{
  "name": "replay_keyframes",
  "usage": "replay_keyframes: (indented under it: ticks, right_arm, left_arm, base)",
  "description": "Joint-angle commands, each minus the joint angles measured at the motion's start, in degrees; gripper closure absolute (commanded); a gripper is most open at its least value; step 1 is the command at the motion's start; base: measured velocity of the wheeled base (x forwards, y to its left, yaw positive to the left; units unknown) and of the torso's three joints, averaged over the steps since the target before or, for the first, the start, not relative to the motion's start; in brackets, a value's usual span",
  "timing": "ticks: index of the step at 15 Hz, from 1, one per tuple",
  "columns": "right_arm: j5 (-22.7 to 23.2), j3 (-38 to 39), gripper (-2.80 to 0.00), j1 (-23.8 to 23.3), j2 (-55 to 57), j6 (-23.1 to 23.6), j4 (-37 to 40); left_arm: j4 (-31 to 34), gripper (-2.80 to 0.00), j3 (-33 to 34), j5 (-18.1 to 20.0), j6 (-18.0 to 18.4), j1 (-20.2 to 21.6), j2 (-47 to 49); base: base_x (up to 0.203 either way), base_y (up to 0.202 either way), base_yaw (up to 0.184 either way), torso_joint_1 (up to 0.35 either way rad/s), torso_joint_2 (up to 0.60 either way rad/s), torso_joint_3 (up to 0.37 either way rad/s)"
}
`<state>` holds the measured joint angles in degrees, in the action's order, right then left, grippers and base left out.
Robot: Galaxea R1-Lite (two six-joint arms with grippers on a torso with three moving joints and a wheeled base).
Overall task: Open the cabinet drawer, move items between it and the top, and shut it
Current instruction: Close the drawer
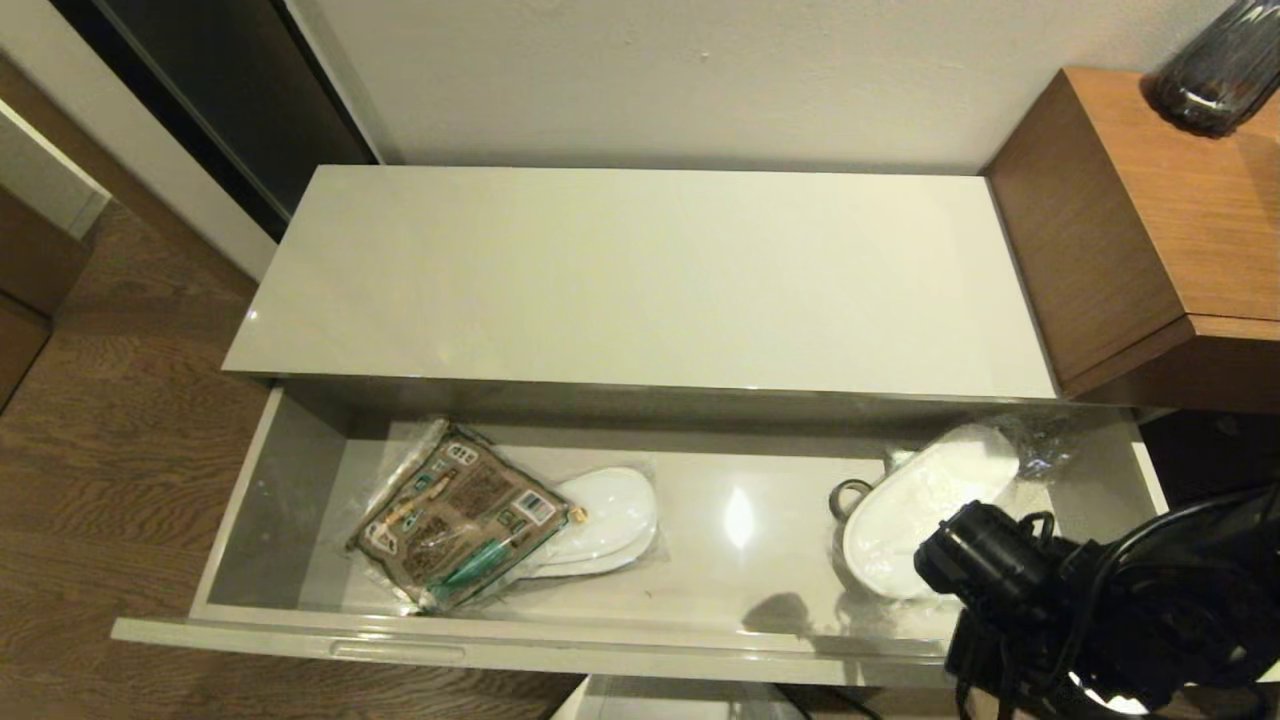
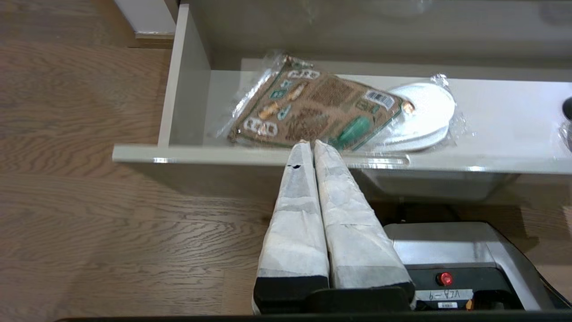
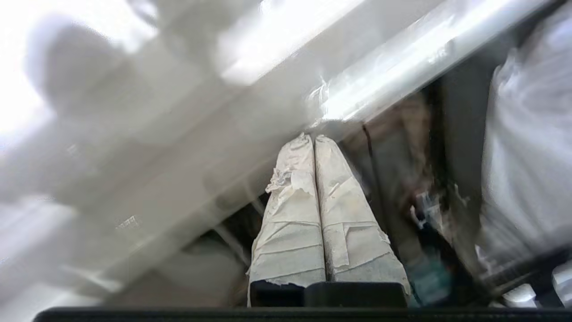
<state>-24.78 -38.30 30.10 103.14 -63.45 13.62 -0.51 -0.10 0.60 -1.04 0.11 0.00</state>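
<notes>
Glossy drawer [image 1: 250, 500], crinkly flat packet [image 1: 460, 515]; left gripper [image 2: 311, 144], right gripper [image 3: 313, 137], cloth-wrapped jaws closed, empty.

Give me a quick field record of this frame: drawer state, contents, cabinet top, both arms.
drawer: cabinet drawer pulled open
drawer left: printed packet lying partly over a wrapped slipper pair
drawer right: second wrapped slipper pair, small tape roll beside it
top: cabinet top, nothing on it
left gripper: fingers shut, holding nothing, outside the drawer front
right gripper: fingers shut, holding nothing, near the drawer's right front
</notes>
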Motion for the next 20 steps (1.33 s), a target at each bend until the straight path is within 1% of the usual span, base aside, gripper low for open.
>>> replay_keyframes:
  ticks: [1, 3, 7, 9, 11, 13, 15, 17, 20]
  right_arm:
    - [-0.02, -1.72, 0.00, -1.57, -1.74, -0.08, 1.30]
    - [-0.26, -4.13, 0.00, -2.89, -3.07, 0.24, 3.41]
    - [-0.44, -16.56, 0.00, -5.11, -6.41, 0.50, 13.38]
    - [-0.45, -19.89, 0.00, -5.21, -7.56, 0.54, 17.45]
    - [-0.09, -19.50, 0.00, -3.72, -9.15, 1.37, 20.24]
    - [1.25, -15.88, 0.00, -2.43, -9.70, 2.40, 21.93]
    - [2.78, -12.54, 0.00, -2.01, -8.23, 2.31, 21.75]
    - [4.99, -10.41, 0.00, -1.96, -4.26, 2.08, 21.61]
    - [6.88, -8.39, 0.00, -1.89, -0.32, 1.94, 18.61]
  left_arm:
    - [-0.02, 0.00, 0.01, 0.02, -0.02, 0.06, 0.09]
    - [-0.02, 0.00, 0.01, 0.02, -0.02, 0.06, 0.09]
    - [-0.02, 0.00, 0.01, 0.02, -0.02, 0.03, 0.09]
    - [-0.02, 0.00, 0.01, 0.02, -0.02, 0.06, 0.09]
    - [-0.02, 0.00, 0.01, 0.02, -0.02, 0.05, 0.09]
    - [-0.02, 0.00, 0.01, 0.02, -0.02, 0.06, 0.09]
    - [-0.02, 0.00, 0.01, 0.02, -0.02, 0.06, 0.09]
    - [-0.02, 0.00, 0.01, 0.02, -0.02, -0.01, 0.09]
    - [-0.02, 0.00, 0.01, 0.02, -0.02, 0.06, 0.09]
  base:
    - [0.000, 0.000, 0.000, 0.000, 0.00, 0.000]
    - [0.000, 0.000, 0.000, 0.000, 0.00, 0.000]
    - [0.000, 0.000, 0.000, 0.000, 0.00, 0.000]
    - [0.000, 0.000, 0.000, 0.000, 0.00, 0.000]
    - [0.000, 0.000, 0.000, 0.000, 0.00, 0.000]
    - [0.000, 0.000, 0.000, 0.000, 0.00, 0.000]
    - [0.000, 0.000, 0.000, 0.000, 0.00, 0.000]
    - [0.000, 0.000, 0.000, 0.000, 0.00, 0.000]
    - [0.000, 0.000, 0.000, 0.000, 0.00, 0.000]
